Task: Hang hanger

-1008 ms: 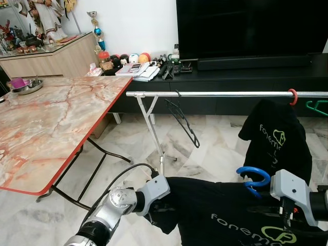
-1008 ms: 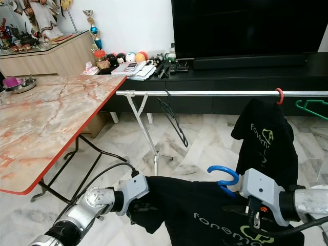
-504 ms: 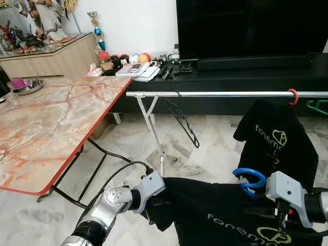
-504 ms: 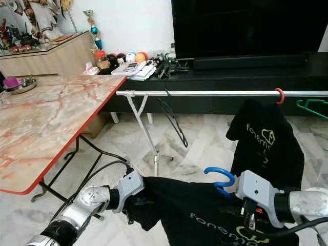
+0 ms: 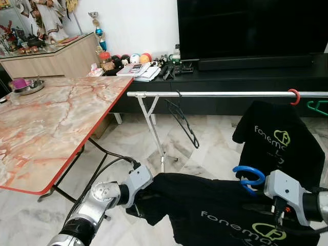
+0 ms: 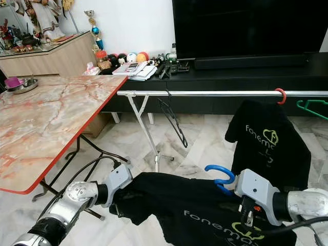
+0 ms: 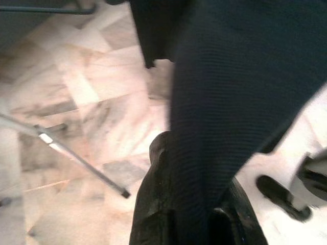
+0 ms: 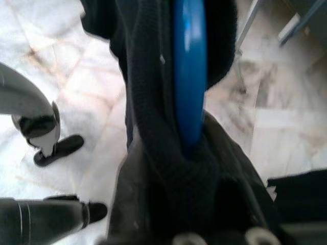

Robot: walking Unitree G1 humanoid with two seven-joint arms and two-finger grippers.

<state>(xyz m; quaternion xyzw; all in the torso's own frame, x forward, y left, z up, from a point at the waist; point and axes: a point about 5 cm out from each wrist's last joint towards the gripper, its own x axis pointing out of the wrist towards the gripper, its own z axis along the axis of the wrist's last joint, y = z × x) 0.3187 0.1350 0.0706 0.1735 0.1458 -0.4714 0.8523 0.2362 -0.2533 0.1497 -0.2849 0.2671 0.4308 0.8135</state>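
The carry step looks in hand: low in frame, the right gripper [image 8: 189,153] is clamped on the blue hanger [image 5: 249,178] while the left gripper [image 7: 191,219] pinches its black shirt [image 5: 205,205], so next the hook must rise onto the rail [image 5: 225,94] (between the black hanger [image 5: 182,120] and the hung shirt [image 5: 277,141]), clear of the table [image 5: 51,123] at left

I can't see most of the blue hanger [image 5: 249,178]: only its hook clears the black T-shirt [image 5: 205,205] draped over it. That shirt also partly hides the fingers of my left gripper. Beyond the shirt, the clothes rail [image 5: 215,94] and a green hanger [image 5: 319,106] run off frame.
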